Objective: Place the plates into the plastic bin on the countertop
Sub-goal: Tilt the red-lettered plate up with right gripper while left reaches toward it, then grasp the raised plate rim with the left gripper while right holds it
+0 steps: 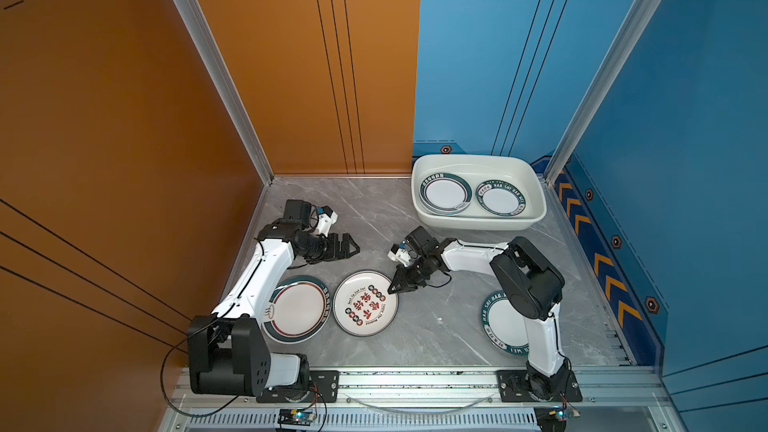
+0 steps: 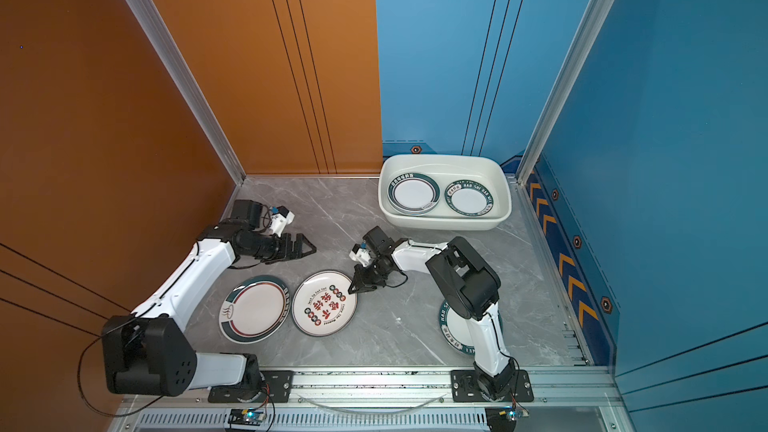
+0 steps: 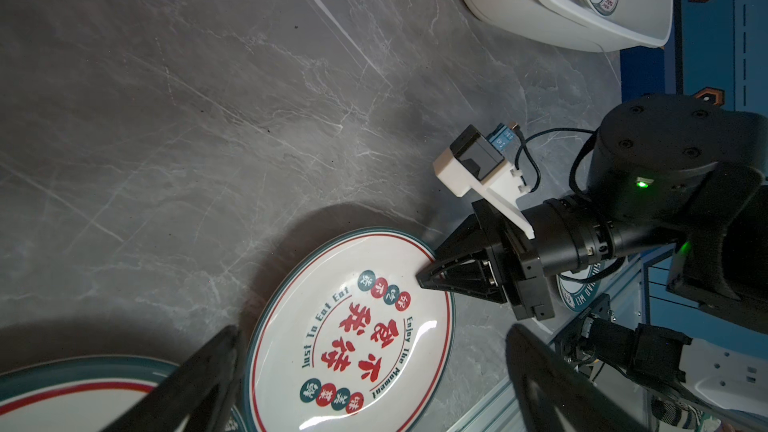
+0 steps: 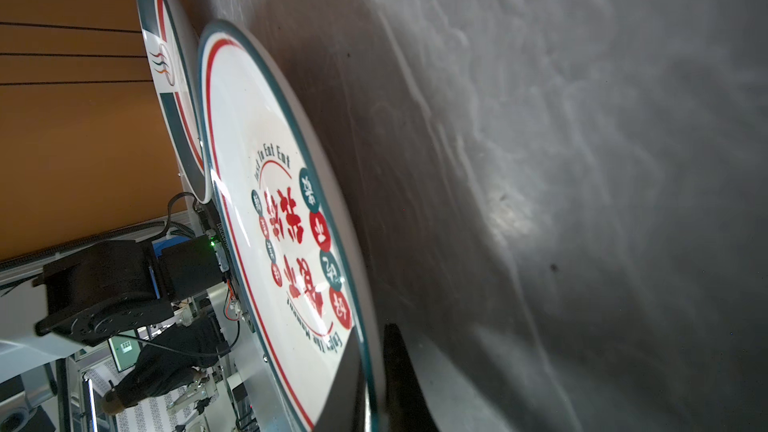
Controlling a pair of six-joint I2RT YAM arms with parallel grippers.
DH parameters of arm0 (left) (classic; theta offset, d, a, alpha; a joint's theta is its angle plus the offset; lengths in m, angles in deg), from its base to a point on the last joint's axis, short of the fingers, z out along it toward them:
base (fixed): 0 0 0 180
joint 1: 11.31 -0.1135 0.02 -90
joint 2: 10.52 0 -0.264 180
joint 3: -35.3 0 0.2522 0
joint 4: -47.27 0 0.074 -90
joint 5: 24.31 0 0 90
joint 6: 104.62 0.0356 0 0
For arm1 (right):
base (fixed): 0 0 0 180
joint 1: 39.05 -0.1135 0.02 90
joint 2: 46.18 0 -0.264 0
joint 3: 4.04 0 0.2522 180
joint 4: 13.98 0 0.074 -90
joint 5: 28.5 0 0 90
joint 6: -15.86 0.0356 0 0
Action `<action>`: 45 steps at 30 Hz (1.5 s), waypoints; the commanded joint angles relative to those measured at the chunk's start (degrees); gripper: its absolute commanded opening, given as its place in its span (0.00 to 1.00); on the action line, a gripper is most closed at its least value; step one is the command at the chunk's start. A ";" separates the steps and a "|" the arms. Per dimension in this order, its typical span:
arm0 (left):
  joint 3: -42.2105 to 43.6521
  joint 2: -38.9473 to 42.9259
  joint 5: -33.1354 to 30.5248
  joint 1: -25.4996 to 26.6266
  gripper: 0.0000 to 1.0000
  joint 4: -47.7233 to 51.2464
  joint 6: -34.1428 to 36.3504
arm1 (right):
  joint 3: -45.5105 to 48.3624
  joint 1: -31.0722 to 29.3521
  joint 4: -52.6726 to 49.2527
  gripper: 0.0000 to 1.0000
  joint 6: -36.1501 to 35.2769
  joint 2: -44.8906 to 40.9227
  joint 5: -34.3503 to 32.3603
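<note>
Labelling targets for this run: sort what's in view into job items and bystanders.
Job: red-lettered plate, rim gripped by right tool; green-rimmed plate; plate under the right arm; plastic bin with plates inside; left tool, open, idle.
Bystanders: lit circuit board; looped black cable.

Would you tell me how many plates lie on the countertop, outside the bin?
3. The red-ringed plate lies at the left, the character plate beside it, and a lettered-rim plate at the right, partly under the right arm. More may be hidden.
</note>
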 commanded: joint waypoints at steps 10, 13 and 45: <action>1.66 -2.02 3.53 0.03 1.00 -2.50 -0.29 | -0.06 7.55 -6.53 0.00 -3.22 -7.06 -2.65; 2.22 -2.15 4.16 0.68 0.99 -4.08 -1.54 | -0.13 9.59 -7.41 0.00 -3.42 -9.00 -1.85; 9.71 -10.18 17.86 8.92 0.47 -42.06 -25.15 | -0.75 22.01 -8.37 0.00 -2.04 -19.89 8.18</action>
